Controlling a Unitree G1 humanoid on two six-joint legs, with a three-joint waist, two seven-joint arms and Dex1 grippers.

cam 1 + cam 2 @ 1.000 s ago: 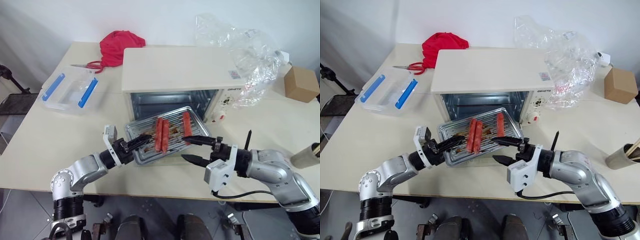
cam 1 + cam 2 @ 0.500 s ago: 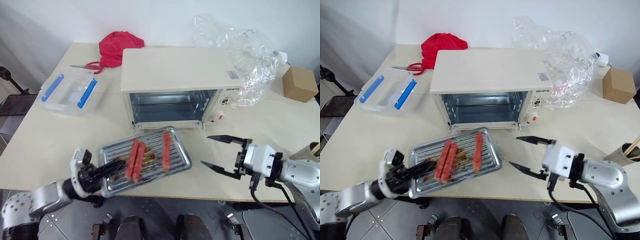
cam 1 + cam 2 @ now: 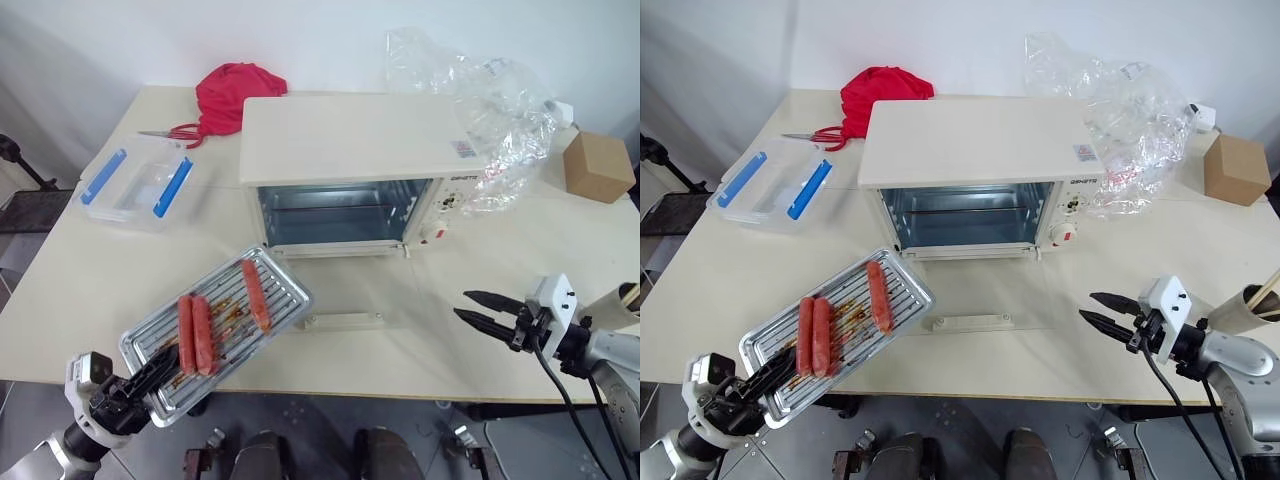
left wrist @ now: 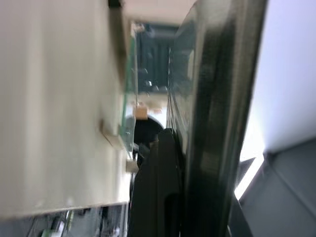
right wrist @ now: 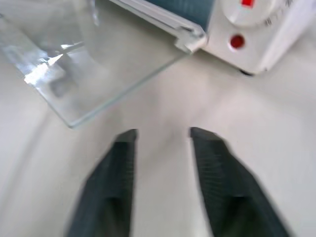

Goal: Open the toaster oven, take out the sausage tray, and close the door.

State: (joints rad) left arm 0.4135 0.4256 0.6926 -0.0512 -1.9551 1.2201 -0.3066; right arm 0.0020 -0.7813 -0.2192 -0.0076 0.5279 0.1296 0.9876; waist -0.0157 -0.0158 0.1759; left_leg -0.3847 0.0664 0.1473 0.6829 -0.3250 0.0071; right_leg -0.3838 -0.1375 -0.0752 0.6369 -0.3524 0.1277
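The cream-white toaster oven [image 3: 345, 140] stands mid-table with its cavity open. Its glass door lies flat on the table in front, the cream bar handle [image 3: 345, 321] toward me. The silvery sausage tray [image 3: 285, 290] carries three reddish-brown sausages [image 3: 195, 330] and hangs tilted over the table's front left edge. My left gripper [image 3: 158, 368] is shut on the tray's near corner; in the left wrist view one finger [image 4: 158, 187] presses against the tray's rim [image 4: 217, 123]. My right gripper [image 3: 478, 308] hovers low over the table, right of the door, open with a narrow gap and nothing between its fingers [image 5: 123, 163].
A clear plastic box with blue clips [image 3: 140, 185] sits at the left. A red cloth [image 3: 235, 90] and scissors [image 3: 165, 133] lie behind it. Crumpled clear plastic [image 3: 490, 90] and a cardboard box [image 3: 598, 167] are at the back right.
My left gripper has carried the tray off the open door, leftward and toward the table's front edge. My right gripper has swung to the right and its fingers have narrowed.
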